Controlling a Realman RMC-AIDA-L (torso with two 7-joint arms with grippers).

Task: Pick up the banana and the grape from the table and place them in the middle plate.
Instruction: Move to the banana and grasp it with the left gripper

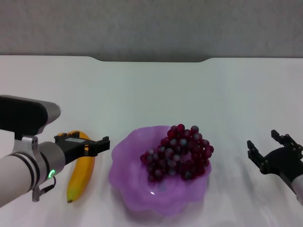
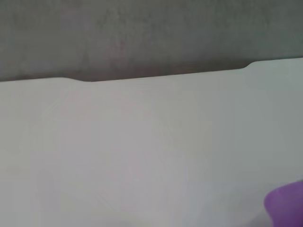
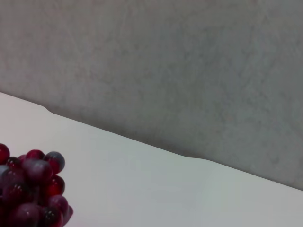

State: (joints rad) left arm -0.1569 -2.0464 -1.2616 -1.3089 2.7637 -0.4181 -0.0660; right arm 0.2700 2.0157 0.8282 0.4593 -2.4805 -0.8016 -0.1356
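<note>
The yellow-orange banana (image 1: 81, 175) lies on the white table (image 1: 151, 94), just left of the purple scalloped middle plate (image 1: 137, 189). The dark red-purple grape bunch (image 1: 179, 152) rests inside the plate, toward its far right side. My left gripper (image 1: 87, 144) is over the banana's far end and hides part of it. My right gripper (image 1: 266, 144) is open and empty, low over the table to the right of the plate. The right wrist view shows part of the grape bunch (image 3: 29, 189). The left wrist view shows a sliver of the plate (image 2: 286, 205).
The table's far edge (image 1: 151, 60) has a notch in the middle, with a grey wall (image 1: 151, 23) behind it. Bare white tabletop stretches behind the plate and on both sides.
</note>
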